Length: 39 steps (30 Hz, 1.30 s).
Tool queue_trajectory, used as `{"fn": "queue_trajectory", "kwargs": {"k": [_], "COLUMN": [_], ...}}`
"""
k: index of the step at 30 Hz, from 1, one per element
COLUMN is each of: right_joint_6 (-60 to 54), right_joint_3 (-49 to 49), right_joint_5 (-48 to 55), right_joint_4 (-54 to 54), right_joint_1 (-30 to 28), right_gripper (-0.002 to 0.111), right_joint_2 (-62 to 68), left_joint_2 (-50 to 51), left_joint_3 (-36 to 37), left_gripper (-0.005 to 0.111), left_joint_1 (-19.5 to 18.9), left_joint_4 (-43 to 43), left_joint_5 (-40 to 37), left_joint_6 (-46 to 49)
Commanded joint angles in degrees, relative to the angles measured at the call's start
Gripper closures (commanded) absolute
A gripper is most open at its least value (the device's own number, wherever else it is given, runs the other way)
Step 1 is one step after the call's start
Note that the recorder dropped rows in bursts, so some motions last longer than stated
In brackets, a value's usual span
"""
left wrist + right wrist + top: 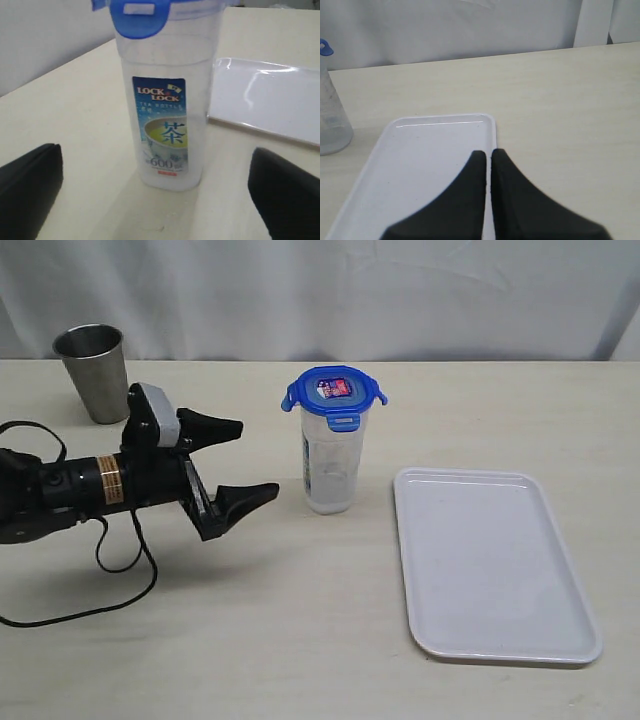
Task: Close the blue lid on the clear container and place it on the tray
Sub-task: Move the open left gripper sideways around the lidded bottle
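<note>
From the outside, the left gripper (258,458) has its two black fingers spread wide apart and is holding nothing. The tall clear plastic container (329,465) stands upright on the pale table (300,640) just in front of the fingertips, not touching them. The small blue plastic lid (335,388) sits on top of it. The flat white plastic tray (490,560) lies past the container. A grey steel cup (93,372) stands back beside the arm.

From the left wrist, the container is ahead, in the middle of the gap between the fingers (30,192).

From the right wrist, the right gripper (488,155) is pressed shut on nothing, over the tray's edge. The container is well off to one side.
</note>
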<state>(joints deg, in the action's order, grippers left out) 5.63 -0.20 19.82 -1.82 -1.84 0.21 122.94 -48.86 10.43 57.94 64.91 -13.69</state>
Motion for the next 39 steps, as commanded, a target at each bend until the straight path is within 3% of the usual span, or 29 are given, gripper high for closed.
{"fn": "queue_trajectory", "kwargs": {"k": [1,13,30,39], "right_joint_6": [0.35,0.35,0.35,0.35], "right_joint_3": [0.20,0.20,0.20,0.20], "right_joint_5": [-0.14,-0.14,-0.14,-0.14], "right_joint_4": [0.06,0.06,0.06,0.06], "right_joint_1": [-0.04,-0.04,-0.04,-0.04], "right_gripper": [0.104,0.104,0.104,0.104], "right_joint_2": [-0.21,-0.21,-0.21,-0.21], "left_joint_2": [2.63,4.72,4.72,8.56], "left_joint_3": [-3.76,-12.57,-15.59,-15.94], "left_gripper": [0.004,0.004,0.004,0.004], "left_joint_1": [2.07,5.61,10.92,11.29], "left_joint_4": [1.88,6.17,-1.47,-4.75], "left_joint_5": [-2.34,-10.00,-9.32,-4.85], "left_joint_6": [-3.29,-9.57,-6.04,-3.77]}}
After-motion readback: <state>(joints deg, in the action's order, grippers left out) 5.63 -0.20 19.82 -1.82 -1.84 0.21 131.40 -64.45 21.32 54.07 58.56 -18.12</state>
